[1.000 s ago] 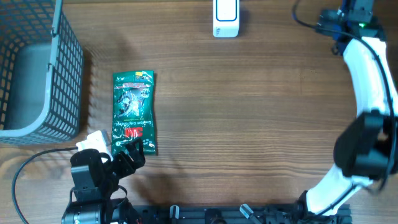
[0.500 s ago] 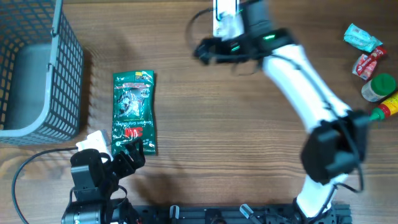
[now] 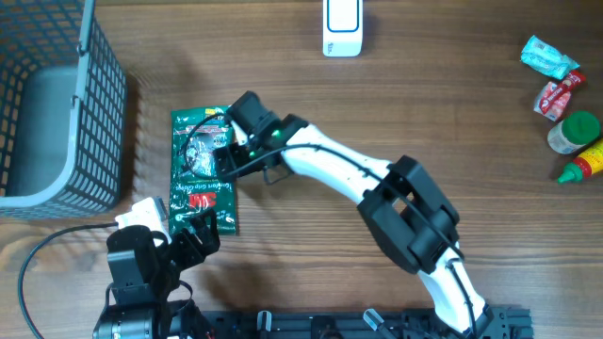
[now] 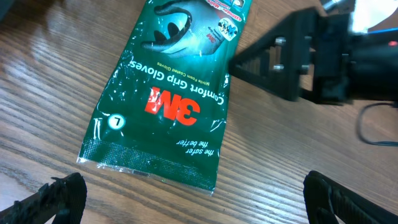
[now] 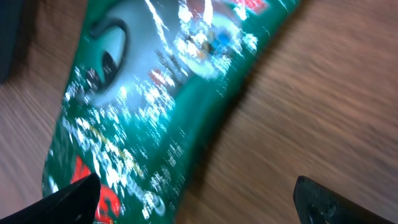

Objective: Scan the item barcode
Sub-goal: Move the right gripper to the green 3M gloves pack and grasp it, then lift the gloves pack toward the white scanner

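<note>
The item, a green 3M Comfort Grip Gloves packet (image 3: 201, 174), lies flat on the wooden table with its printed face up. No barcode shows on it. My right gripper (image 3: 220, 149) hovers open over the packet's upper right edge; in the right wrist view the packet (image 5: 149, 99) fills the left half, blurred, and the gripper (image 5: 202, 202) has nothing between its fingers. My left gripper (image 3: 191, 234) rests open just below the packet's near end, touching nothing. In the left wrist view the packet (image 4: 171, 99) lies ahead of this gripper (image 4: 199, 202), with the right gripper's black body at upper right.
A white scanner (image 3: 341, 28) stands at the table's far edge. A grey wire basket (image 3: 89, 141) sits at the left. Small packets and bottles (image 3: 565, 113) cluster at the far right. A cable (image 3: 38, 254) runs by the left arm.
My right arm has swung from the far right, past the scanner, across to the green packet. The left arm and the packet have not moved.
</note>
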Controlling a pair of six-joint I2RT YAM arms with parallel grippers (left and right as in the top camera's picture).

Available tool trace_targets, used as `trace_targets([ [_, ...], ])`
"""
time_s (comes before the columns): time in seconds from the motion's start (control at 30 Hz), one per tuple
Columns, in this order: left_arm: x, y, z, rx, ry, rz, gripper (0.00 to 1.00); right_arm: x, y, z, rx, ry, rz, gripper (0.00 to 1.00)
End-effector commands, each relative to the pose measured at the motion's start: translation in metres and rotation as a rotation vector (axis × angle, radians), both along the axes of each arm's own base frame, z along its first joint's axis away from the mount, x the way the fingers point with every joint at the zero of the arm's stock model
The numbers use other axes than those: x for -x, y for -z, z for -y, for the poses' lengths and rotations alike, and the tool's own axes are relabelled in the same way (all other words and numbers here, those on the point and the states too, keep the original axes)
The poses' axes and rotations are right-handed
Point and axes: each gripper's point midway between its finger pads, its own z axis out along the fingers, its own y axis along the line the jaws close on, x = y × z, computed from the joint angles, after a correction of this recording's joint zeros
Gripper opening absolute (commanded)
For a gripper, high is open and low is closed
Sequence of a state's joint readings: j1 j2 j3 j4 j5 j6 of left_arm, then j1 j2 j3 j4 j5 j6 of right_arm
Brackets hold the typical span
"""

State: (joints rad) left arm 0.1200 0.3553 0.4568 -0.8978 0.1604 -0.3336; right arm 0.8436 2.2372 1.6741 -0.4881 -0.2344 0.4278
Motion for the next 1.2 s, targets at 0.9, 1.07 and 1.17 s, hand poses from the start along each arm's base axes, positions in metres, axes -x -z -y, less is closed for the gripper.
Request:
trace_targets([
  [0.9,0.000,0.001,-0.003,-0.016,-0.005,0.001,1.00,-0.031,0.061,0.076,0.434,0.201,0.165,0.04],
  [1.07,0.000,0.001,-0.003,-0.016,-0.005,0.001,1.00,-0.061,0.017,0.157,0.674,0.363,0.283,0.04],
  [1.17,0.000,0.001,-0.003,-0.016,-0.004,0.001,1.00,-0.073,0.006,0.192,0.755,0.416,0.293,0.04],
])
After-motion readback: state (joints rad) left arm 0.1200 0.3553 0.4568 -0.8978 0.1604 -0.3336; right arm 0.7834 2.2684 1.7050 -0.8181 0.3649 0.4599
